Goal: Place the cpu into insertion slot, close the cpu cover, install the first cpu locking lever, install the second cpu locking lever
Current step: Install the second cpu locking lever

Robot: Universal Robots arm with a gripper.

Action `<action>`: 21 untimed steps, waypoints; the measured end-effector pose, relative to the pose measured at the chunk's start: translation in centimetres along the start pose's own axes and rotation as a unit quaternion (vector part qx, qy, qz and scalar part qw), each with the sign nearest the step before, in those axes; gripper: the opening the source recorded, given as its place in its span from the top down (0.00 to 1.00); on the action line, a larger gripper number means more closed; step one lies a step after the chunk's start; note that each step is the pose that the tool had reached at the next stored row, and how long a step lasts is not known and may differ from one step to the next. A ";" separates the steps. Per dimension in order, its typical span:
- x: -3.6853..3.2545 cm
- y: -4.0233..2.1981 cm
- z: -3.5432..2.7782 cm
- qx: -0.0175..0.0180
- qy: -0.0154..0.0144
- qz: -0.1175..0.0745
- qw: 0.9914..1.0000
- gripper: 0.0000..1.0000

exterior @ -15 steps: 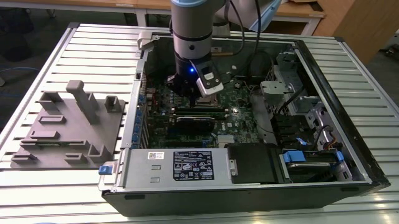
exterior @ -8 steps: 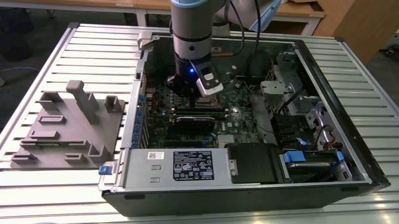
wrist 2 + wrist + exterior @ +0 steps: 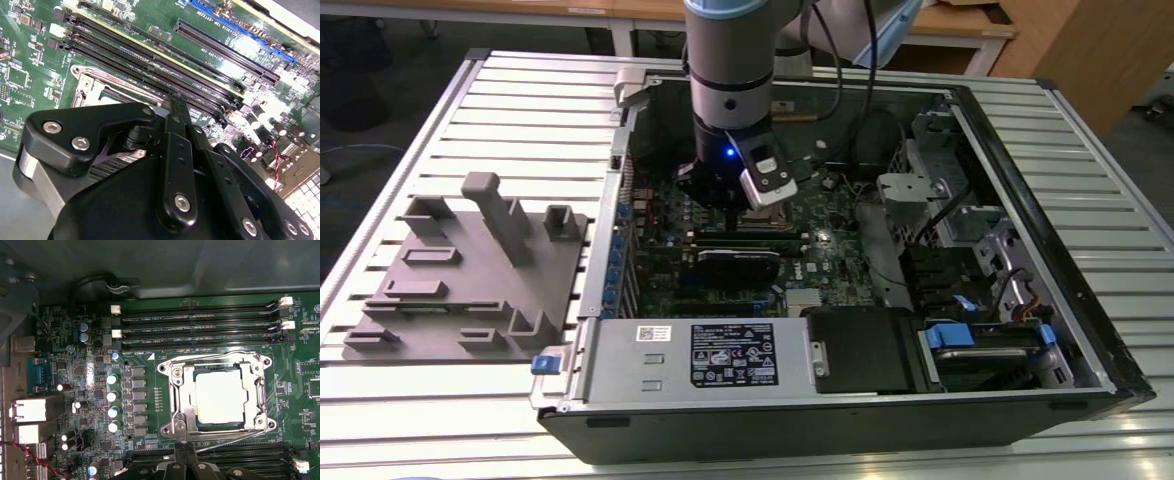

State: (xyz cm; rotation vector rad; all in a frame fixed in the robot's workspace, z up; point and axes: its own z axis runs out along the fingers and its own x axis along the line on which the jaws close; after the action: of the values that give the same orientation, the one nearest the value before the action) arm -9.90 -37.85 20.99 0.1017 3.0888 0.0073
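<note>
Currently the gripper (image 3: 186, 456), fingers pinched together empty, sits at 6 o'clock of the cpu cover (image 3: 180, 390); the cpu (image 3: 220, 396) looks seated; lever pressing should stay gentle.

Near the top centre of the exterior view, the robot arm (image 3: 731, 70) appears as a thick silver-grey tube with a pale blue ring at its upper end, and black cables (image 3: 847, 40) loop down just to the right of it. Below the tube sits a black wrist section with a small glowing blue light (image 3: 727, 153) and a white-edged module (image 3: 769, 183) attached to its side. Across the lower half of the second wrist view, the gripper (image 3: 176, 107) is a matte black linkage of flat bars joined by shiny silver screws (image 3: 181, 201), with a brushed metal block (image 3: 35, 180) at lower left.
</note>
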 end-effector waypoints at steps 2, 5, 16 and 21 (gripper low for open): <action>0.01 0.00 0.03 0.000 0.000 0.000 1.000 0.90; 0.01 0.00 0.08 0.000 0.000 0.000 1.000 0.90; 0.09 -0.01 0.34 -0.001 0.000 0.000 1.000 0.90; 0.11 -0.01 0.35 -0.002 0.000 0.000 1.000 0.90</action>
State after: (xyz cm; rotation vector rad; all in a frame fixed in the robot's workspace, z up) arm -10.00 -37.85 20.63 0.1020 3.0889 0.0141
